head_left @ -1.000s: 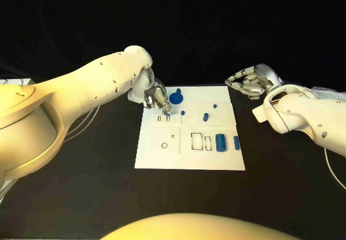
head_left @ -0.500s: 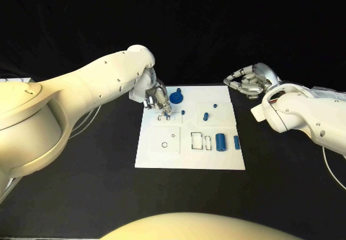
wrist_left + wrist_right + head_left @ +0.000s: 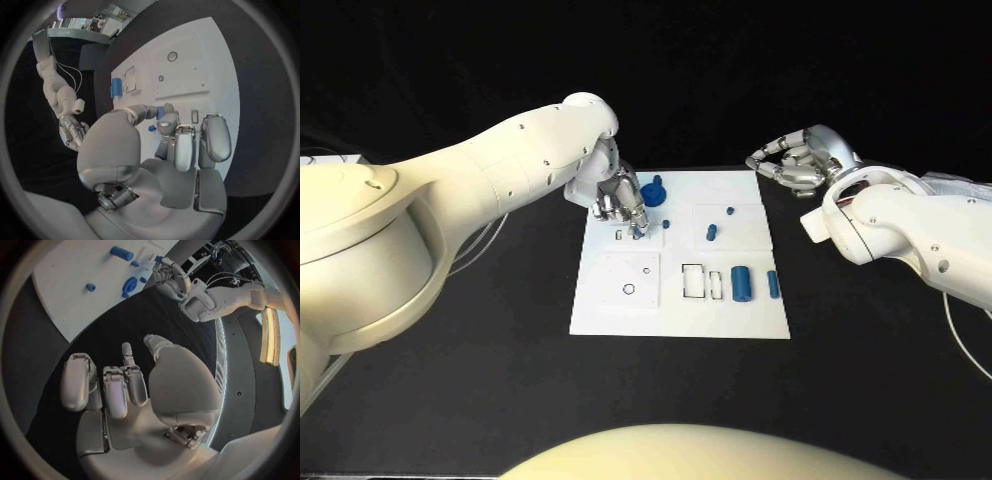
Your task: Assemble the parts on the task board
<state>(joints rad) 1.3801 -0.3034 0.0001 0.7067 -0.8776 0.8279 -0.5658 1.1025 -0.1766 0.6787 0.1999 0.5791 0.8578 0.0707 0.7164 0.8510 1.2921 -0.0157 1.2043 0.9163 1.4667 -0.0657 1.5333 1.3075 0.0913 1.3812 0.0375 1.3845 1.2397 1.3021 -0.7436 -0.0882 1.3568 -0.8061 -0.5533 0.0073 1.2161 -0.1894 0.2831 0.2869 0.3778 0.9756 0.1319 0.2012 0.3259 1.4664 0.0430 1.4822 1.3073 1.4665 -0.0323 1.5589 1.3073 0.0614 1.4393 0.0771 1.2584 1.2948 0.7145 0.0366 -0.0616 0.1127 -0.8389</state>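
Task board (image 3: 678, 320): white plate, middle of the black table (image 3: 473, 360).
Head view, left hand (image 3: 620, 205): over the board's far-left corner, fingertips pointing down, pinching a small blue peg (image 3: 639, 234) just above the board by a small slot.
Head view, parts: round blue knob (image 3: 655, 190) just beside the left hand; short blue piece (image 3: 711, 233) toward the board's middle; large blue cylinder (image 3: 741, 285) and slim blue pin (image 3: 772, 283) near the board's right edge.
Head view, right hand (image 3: 795, 165): off the board's far-right corner, fingers curled in, grasping nothing.
Left wrist view: left hand (image 3: 178, 150) above the board (image 3: 212, 75), blue peg (image 3: 166, 110) between thumb and fingertips.
Right wrist view: right hand (image 3: 119, 385) over the table, well apart from the board (image 3: 69, 280); fingers bent, nothing held.
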